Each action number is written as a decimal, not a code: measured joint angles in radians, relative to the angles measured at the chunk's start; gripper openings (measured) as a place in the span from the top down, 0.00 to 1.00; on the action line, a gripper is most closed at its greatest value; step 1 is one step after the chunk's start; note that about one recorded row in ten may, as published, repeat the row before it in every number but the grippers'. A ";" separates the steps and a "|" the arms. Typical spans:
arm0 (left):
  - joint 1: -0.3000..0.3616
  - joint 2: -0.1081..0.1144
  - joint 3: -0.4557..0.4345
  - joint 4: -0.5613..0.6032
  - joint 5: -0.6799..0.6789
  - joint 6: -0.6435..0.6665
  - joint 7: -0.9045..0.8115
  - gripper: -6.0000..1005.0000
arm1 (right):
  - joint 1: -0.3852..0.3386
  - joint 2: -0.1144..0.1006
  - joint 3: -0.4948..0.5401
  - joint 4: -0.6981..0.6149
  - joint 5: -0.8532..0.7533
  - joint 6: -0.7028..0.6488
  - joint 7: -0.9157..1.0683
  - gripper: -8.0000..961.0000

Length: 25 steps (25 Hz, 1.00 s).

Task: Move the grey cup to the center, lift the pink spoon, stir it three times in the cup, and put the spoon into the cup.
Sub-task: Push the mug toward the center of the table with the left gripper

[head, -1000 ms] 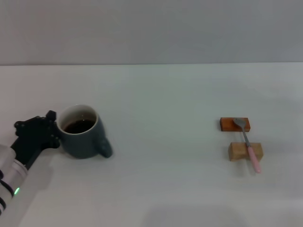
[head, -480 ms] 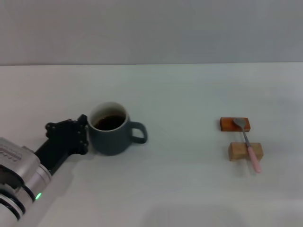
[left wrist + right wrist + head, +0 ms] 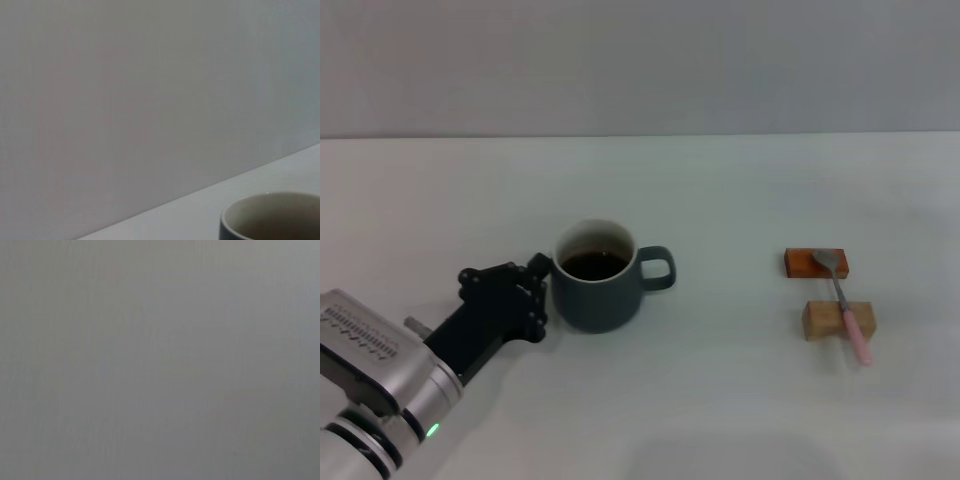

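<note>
Head view: my left gripper (image 3: 542,290), grip state unclear, has shoved the grey cup (image 3: 597,290) from lower left toward center, nearly placed

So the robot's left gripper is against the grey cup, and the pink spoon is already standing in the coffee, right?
Not quite. In the head view the left gripper is against the grey cup, but the pink spoon is not in the coffee: it lies across two wooden blocks off to the robot's right.
</note>
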 joint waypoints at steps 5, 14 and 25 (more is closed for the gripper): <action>0.009 0.000 0.033 0.036 -0.001 0.000 -0.013 1.00 | 0.000 0.000 -0.001 0.002 0.000 0.000 0.000 0.50; 0.009 0.000 0.085 0.056 -0.002 0.002 -0.053 1.00 | -0.003 0.000 -0.001 0.005 0.000 0.000 0.000 0.50; -0.019 0.002 -0.073 -0.010 -0.016 -0.006 -0.043 1.00 | -0.025 0.000 -0.001 0.026 -0.007 0.000 -0.001 0.50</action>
